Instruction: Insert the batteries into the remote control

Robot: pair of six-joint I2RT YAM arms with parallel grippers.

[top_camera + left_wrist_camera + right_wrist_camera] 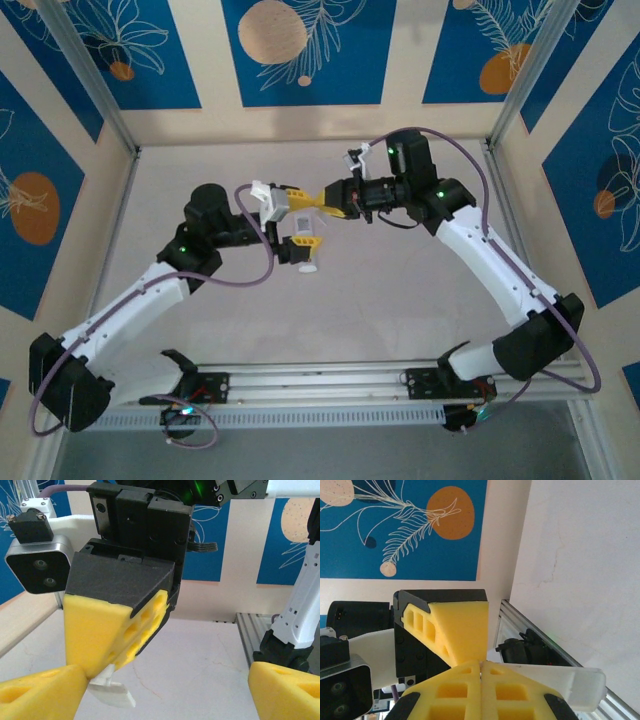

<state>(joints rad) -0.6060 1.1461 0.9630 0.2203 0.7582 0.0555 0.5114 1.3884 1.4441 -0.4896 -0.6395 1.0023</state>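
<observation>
My right gripper (322, 200) (481, 665) reaches left over mid-table, its yellow fingers pressed together on one end of a slim white piece, likely the remote control's battery cover. No buttons show on the visible faces. My left gripper (300, 215) (167, 680) faces it from the left with its jaws spread wide. One of its yellow fingers (462, 630) touches the right gripper's tip (95, 670); the other finger (285, 690) stands far off with the white remote on the table showing between. The batteries are out of view.
A pale tabletop (200, 665) lies below both grippers, which hang above it. An aluminium rail (330, 385) runs along the near edge between the arm bases. Frame posts (90, 80) and blue patterned walls (300, 50) enclose the cell.
</observation>
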